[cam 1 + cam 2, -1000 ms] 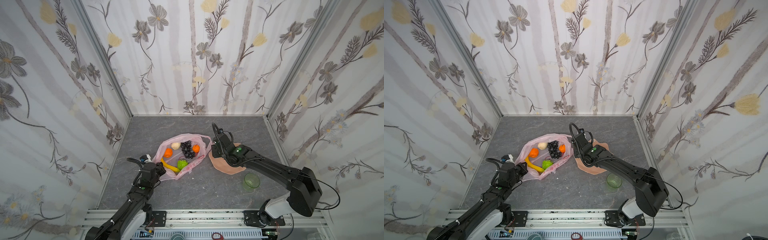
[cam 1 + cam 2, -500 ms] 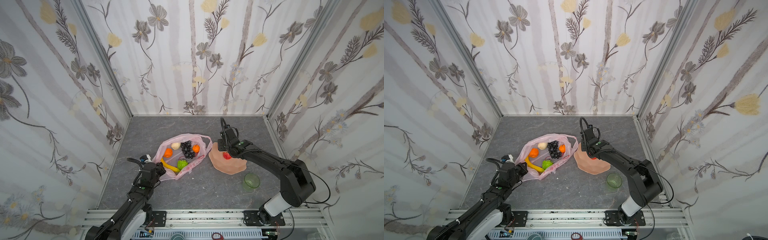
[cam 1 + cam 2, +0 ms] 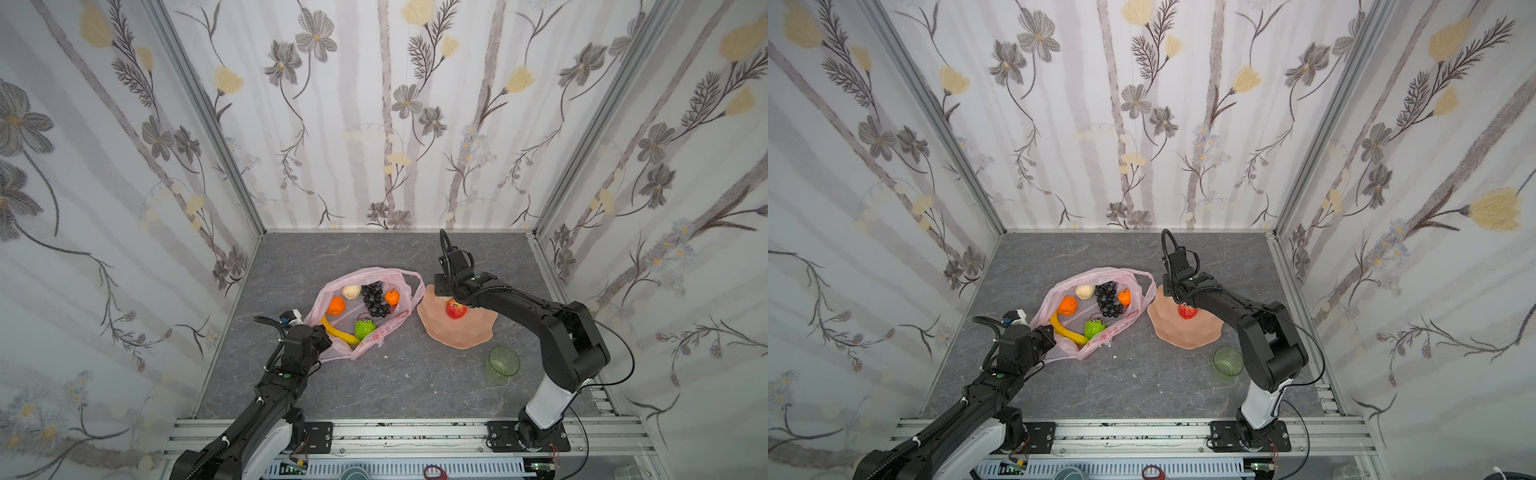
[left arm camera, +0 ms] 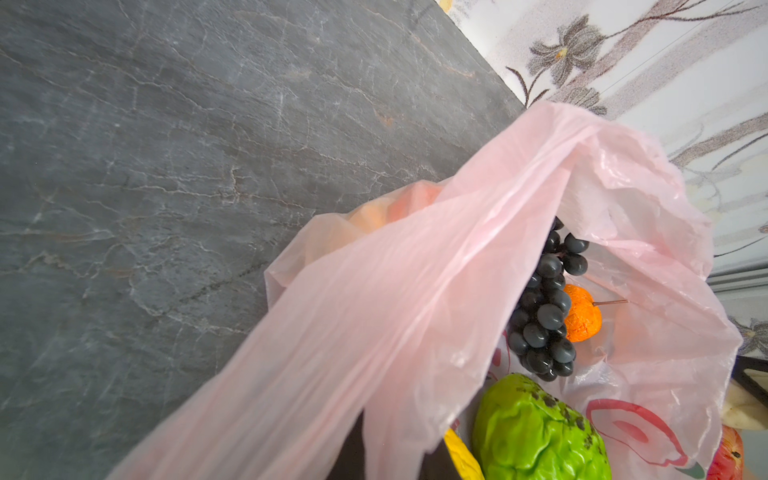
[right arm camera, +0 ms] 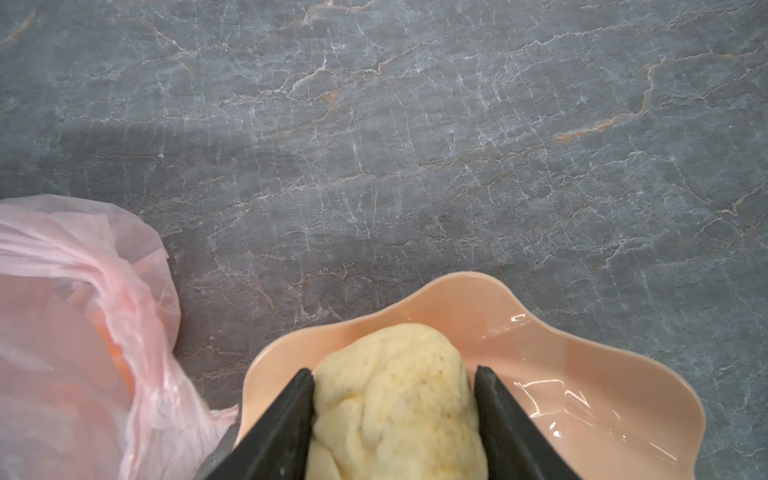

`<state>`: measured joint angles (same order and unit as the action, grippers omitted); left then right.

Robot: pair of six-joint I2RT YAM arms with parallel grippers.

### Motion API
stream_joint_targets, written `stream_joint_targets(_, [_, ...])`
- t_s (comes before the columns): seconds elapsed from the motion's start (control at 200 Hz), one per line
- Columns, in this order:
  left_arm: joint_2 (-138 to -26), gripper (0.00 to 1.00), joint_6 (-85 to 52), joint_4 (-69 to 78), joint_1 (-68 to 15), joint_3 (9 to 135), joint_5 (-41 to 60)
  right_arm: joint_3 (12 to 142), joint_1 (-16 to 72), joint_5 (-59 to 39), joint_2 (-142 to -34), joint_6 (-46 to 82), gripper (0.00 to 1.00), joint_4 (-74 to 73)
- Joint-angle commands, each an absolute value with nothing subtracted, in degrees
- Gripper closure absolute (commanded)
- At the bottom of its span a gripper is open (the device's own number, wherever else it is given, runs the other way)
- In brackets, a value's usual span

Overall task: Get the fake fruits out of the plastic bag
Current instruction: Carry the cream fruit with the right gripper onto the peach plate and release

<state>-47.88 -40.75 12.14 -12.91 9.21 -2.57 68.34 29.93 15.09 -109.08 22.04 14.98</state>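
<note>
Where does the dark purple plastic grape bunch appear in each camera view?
Top view: the dark purple plastic grape bunch lies inside the thin translucent pink plastic bag, beside the small orange plastic fruit.
Top view: the same spot, again beside that fruit.
Left wrist view: against the same fruit, under the bag's lifted wall.
Right wrist view: not in it.
Shared landmark: that pink bag, seen in all four views.

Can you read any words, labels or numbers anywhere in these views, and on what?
None legible.
Red printing on the plastic bag: too small and crumpled to read in both top views.
Left wrist view: only a red swirl graphic on the bag, no letters.
</note>
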Motion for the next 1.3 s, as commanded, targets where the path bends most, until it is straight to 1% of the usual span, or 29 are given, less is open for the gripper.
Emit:
stream_joint_targets(0.0, [-47.9,0.85,-41.3,12.9,-12.8,9.7,-3.4,67.6,30.0,13.1,-109.5,22.8,0.41,13.3])
stream_joint_targets(0.445, [-47.5,0.85,-41.3,12.9,-12.8,9.5,-3.4,62.8,31.3,12.9,-108.4,24.6,0.40,12.3])
stream_joint_targets(0.774, [-47.0,0.85,-41.3,12.9,-12.8,9.4,-3.4,61.7,32.9,18.8,-107.7,24.5,0.38,13.5])
stream_joint_targets(0.929, [-47.0,0.85,-41.3,12.9,-12.8,9.5,-3.4,61.4,33.3,18.8,-108.1,24.7,0.37,13.4])
stream_joint_targets(1.009, [-46.9,0.85,-41.3,12.9,-12.8,9.4,-3.4,61.4,33.5,18.8,-108.3,24.8,0.35,13.3])
stream_joint_targets(1.104, [-46.9,0.85,-41.3,12.9,-12.8,9.5,-3.4,61.7,33.5,18.8,-108.5,24.8,0.29,13.2])
stream_joint_targets(1.294, [-46.9,0.85,-41.3,12.9,-12.9,9.4,-3.4,62.0,33.6,19.0,-108.5,24.7,0.26,13.4])
